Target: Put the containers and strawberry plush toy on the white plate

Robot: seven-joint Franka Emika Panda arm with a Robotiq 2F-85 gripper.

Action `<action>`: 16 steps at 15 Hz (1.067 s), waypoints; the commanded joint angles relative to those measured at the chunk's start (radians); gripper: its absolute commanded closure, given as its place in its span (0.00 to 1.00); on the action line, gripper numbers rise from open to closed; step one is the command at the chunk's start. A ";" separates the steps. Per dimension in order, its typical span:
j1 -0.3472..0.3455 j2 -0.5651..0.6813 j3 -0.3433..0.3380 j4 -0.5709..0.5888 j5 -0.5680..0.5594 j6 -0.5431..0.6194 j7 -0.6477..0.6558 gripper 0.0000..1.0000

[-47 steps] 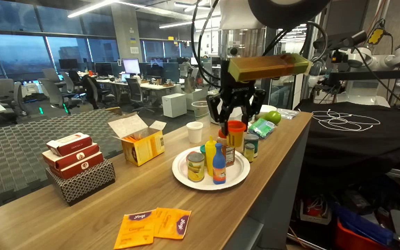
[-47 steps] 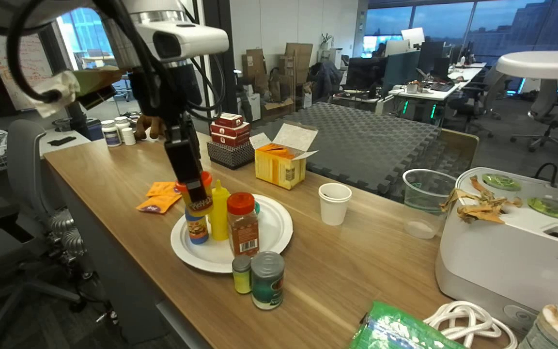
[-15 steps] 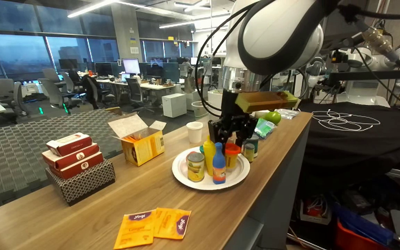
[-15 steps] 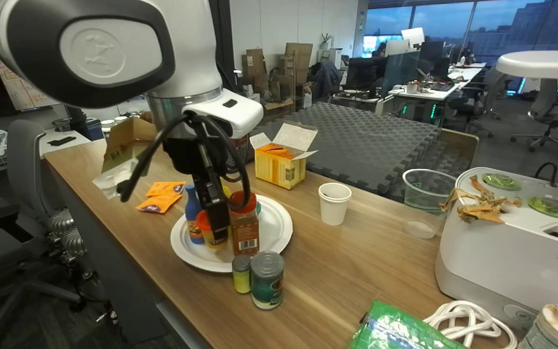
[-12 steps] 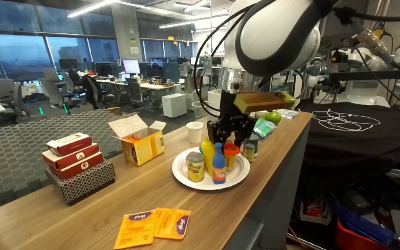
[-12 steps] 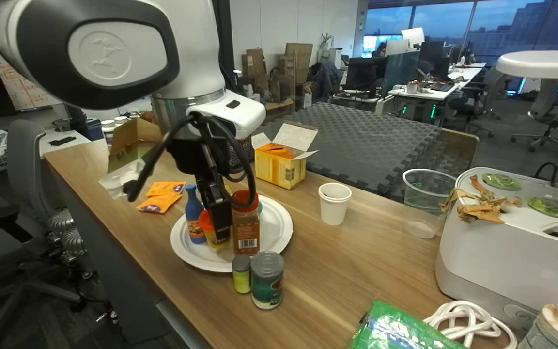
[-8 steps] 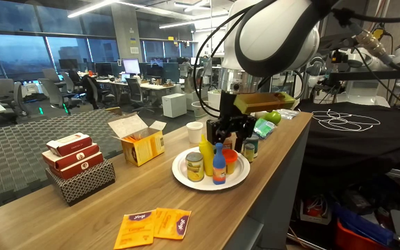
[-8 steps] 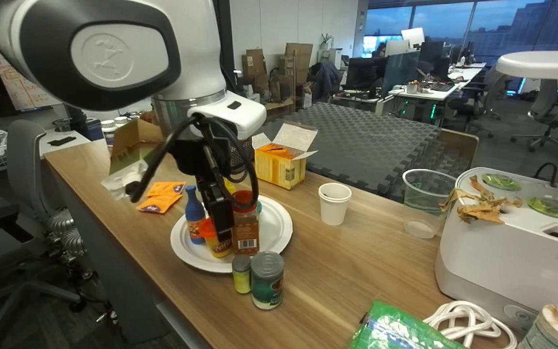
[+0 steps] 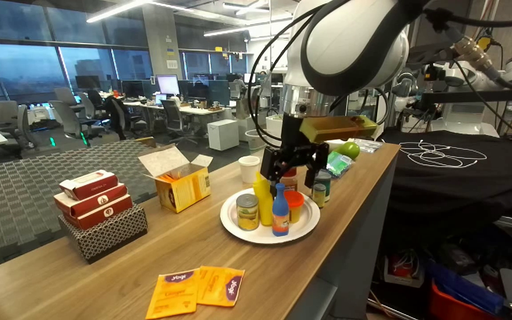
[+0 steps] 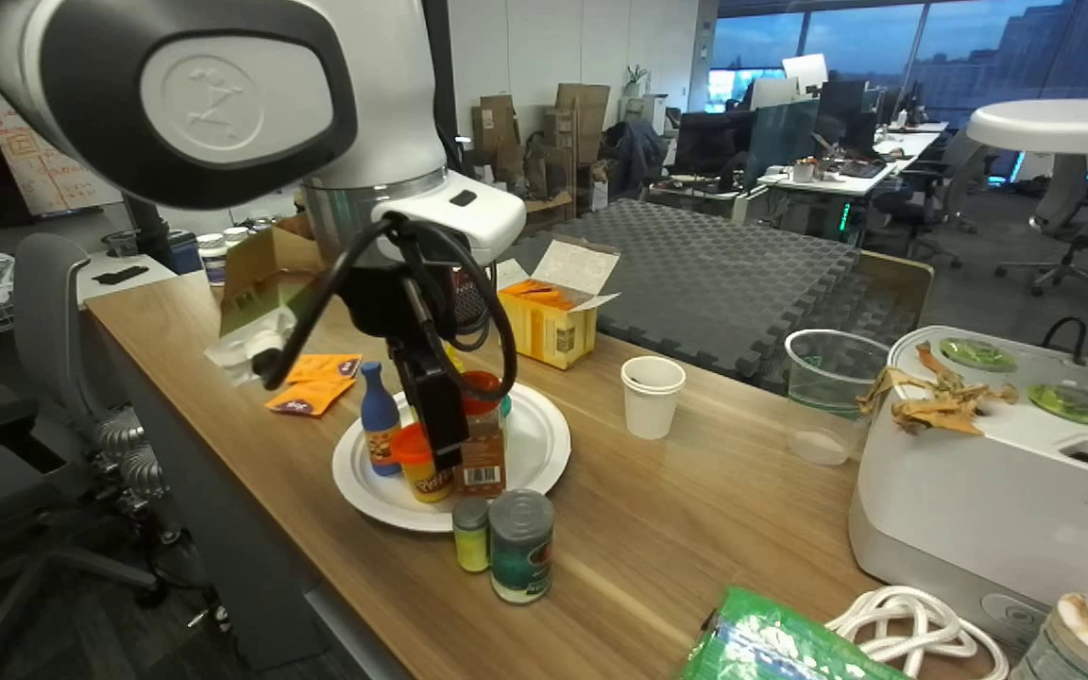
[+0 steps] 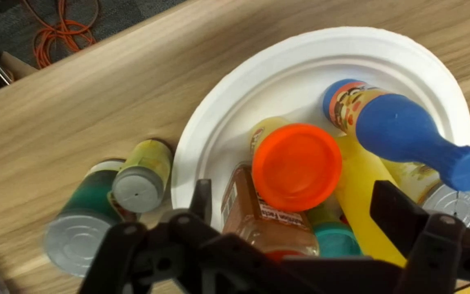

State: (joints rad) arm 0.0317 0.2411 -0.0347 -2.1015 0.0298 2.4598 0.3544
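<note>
Claw (image 11: 294, 200): my fingers stand wide apart, gripping nothing, above the crowded white plate (image 11: 312, 57).
Orange-lidded jar (image 11: 298, 167): on the plate, below me and between my fingers; lifting crookedly could clip its lid.
Yellow squeeze bottle (image 9: 265, 204): tilted beside one finger, contact unclear; a slide that way could tip it against the yellow-labelled can (image 9: 247, 213).
Blue bottle (image 9: 280, 211): near that same finger, tall and slim, so a sideways exit might topple it.
Red-lidded spice jar (image 10: 484, 463): also between my fingers; a low retreat may drag it.
Pale yellow-green jar (image 10: 471, 541): on the table (image 10: 601, 510) outside my opposite finger, close beside the green can (image 10: 522, 548); reaching for one with fingers this wide could shove the other.
Strawberry plush toy: I cannot make it out; if hidden below me, I could press on it unseen.
</note>
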 commanded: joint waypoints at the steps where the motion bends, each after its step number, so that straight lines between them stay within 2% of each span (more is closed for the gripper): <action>1: -0.005 -0.039 -0.006 -0.001 0.003 -0.005 -0.012 0.01; 8: -0.009 -0.114 -0.036 -0.018 -0.043 -0.001 0.034 0.00; 16: -0.033 -0.121 -0.059 -0.005 -0.049 -0.019 0.092 0.00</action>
State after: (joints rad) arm 0.0098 0.1378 -0.0879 -2.1034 -0.0113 2.4598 0.3971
